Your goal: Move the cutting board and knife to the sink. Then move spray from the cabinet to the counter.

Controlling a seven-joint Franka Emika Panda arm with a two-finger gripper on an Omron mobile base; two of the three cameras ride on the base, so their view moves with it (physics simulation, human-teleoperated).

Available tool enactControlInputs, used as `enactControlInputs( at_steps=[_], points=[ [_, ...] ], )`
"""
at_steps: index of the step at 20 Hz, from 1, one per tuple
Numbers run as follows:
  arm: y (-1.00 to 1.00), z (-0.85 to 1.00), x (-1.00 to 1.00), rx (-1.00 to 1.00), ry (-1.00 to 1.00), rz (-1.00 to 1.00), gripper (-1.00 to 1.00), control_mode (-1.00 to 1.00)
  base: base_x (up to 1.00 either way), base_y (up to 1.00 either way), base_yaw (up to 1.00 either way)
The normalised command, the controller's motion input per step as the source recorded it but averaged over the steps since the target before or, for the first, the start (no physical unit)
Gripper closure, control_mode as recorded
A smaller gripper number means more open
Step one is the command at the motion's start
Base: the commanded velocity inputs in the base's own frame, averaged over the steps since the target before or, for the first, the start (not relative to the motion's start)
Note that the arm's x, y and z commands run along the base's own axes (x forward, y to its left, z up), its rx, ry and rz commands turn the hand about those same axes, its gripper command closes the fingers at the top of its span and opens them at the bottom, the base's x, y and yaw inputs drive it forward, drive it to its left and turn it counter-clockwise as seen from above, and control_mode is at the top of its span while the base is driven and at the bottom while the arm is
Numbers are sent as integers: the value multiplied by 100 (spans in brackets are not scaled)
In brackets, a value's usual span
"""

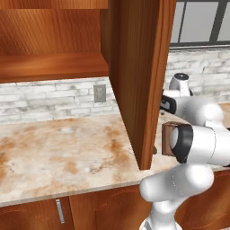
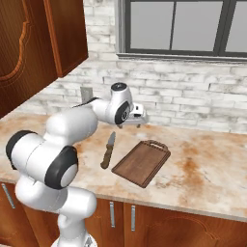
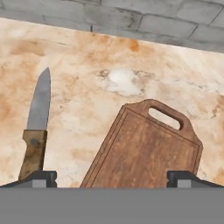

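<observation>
Gripper: the gripper [image 3: 112, 178] hung above the counter with its fingers [image 3: 41, 178] spread wide and released, grasping nothing; in the right base view it [image 2: 140, 119] sat left of centre, in front of the brick wall [image 2: 193, 96].
Cutting board: the cutting board [image 2: 141, 162] lay flat on the counter [image 2: 202, 169] at the centre of the right base view, handle loop toward the wall; in the hand view it [image 3: 144, 153] filled the lower middle, between the fingertips.
Knife: the knife [image 2: 108, 150] lay just beside the board's left edge, apart from it, blade toward the wall; at the left of the hand view [image 3: 36, 127].
Cabinet: the cabinet [image 1: 54, 65] stood open at the upper left of the left base view, its door [image 1: 139, 76] swung out at centre.
Window: a window [image 2: 178, 29] ran across the upper right of the right base view.
</observation>
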Motion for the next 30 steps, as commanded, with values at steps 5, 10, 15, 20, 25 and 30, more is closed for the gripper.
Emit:
enactControlInputs(
  at_steps=[5,10,15,20,25,30],
  points=[
    [-17,-30,30,0,0,0,-100,-100,0,0,0],
    [-12,-28,28,0,0,3,-100,-100,0,0,0],
    [-12,-28,32,0,0,4,-100,-100,0,0,0],
    [-9,-31,35,0,0,5,-100,-100,0,0,0],
    [-9,-27,37,0,3,5,-100,-100,0,0,0],
    [-8,-22,38,0,1,3,-100,-100,0,0,0]
  ],
)
